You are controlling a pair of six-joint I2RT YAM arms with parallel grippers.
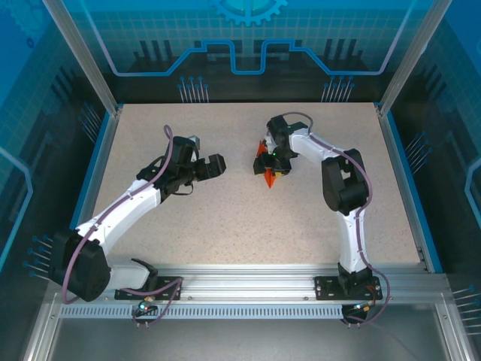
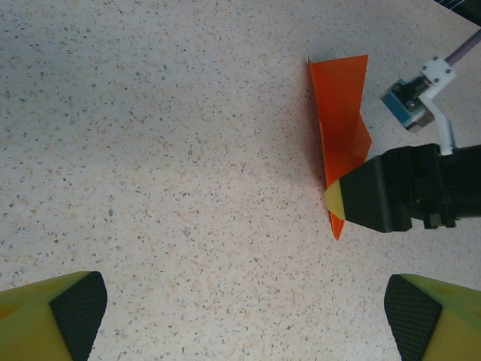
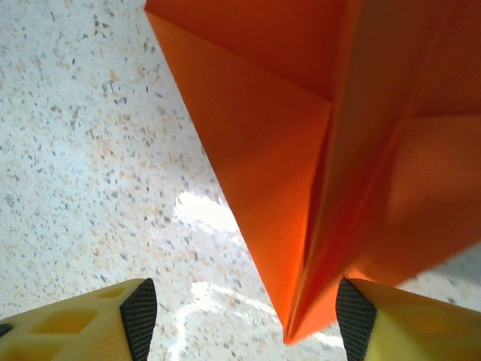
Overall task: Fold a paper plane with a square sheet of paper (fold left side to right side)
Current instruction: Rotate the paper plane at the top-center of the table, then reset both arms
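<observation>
- Reaching inward, seen from above: left end effector (image 1: pixel 209 171) wide open, empty; right arm bent down over the paper plane (image 1: pixel 268 177) on the table (image 1: pixel 225 226).
- Left wrist: right end effector (image 2: pixel 376 197) touches the plane's pointed end.
- Right wrist: fingers half open, the plane's point between them, unclamped.

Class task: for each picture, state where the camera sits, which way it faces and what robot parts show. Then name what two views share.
Top external: above and behind the bases, looking down on the table; both arms, left gripper, right gripper.
Left wrist: on the left arm, facing the table; its own fingertips.
Right wrist: on the right arm, close over the folded orange paper; its own fingertips.
Shared: both wrist views show the paper.
</observation>
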